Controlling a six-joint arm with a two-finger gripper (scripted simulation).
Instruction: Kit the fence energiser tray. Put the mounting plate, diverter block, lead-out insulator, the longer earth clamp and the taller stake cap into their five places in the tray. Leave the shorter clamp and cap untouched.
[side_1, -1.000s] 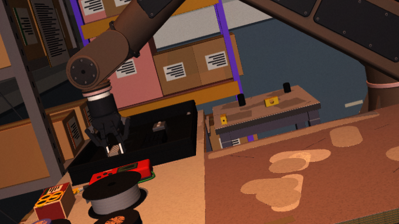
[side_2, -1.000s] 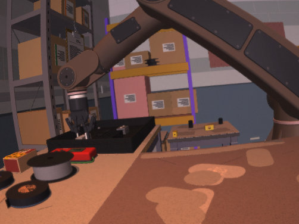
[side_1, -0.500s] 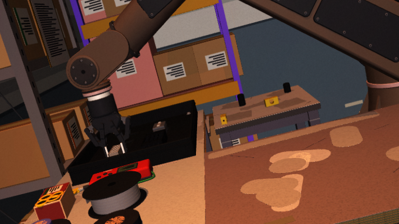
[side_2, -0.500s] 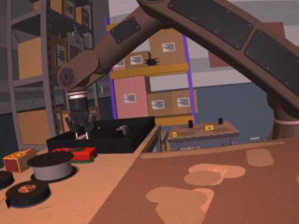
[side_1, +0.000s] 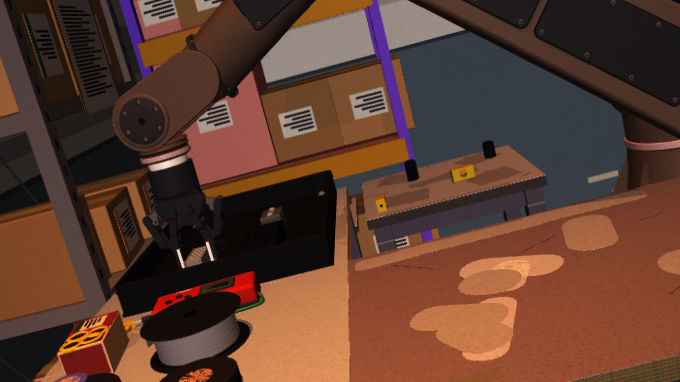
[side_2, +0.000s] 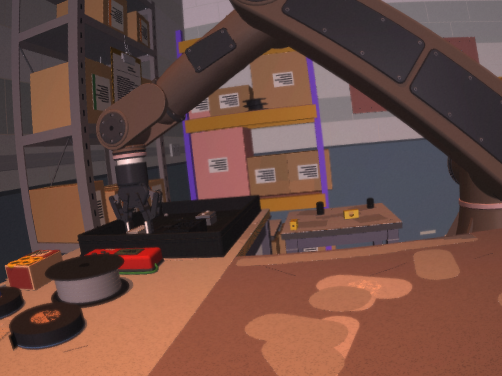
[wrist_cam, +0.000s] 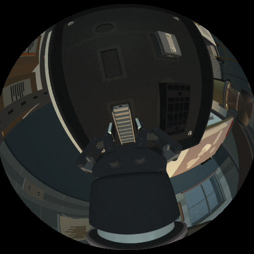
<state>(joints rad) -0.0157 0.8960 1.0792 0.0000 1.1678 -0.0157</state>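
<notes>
The ribbed cream lead-out insulator (wrist_cam: 123, 124) stands in its place in the black tray (side_1: 235, 235), near the tray's front left corner. My gripper (wrist_cam: 123, 127) is open around it and holds nothing. The grey diverter block (wrist_cam: 167, 44) sits in its place at the tray's far side. The black gridded mounting plate (wrist_cam: 176, 108) lies in its place. On the small grey table (side_1: 452, 187) behind stand two black stake caps (side_1: 411, 170) (side_1: 488, 149) and two yellow clamps (side_1: 462, 173) (side_1: 381, 203).
The tray's front wall is just below the fingers. A red meter (side_1: 210, 292), a wire spool (side_1: 192, 330), a small red box (side_1: 92, 342) and tape rolls lie in front of the tray. Shelving stands behind.
</notes>
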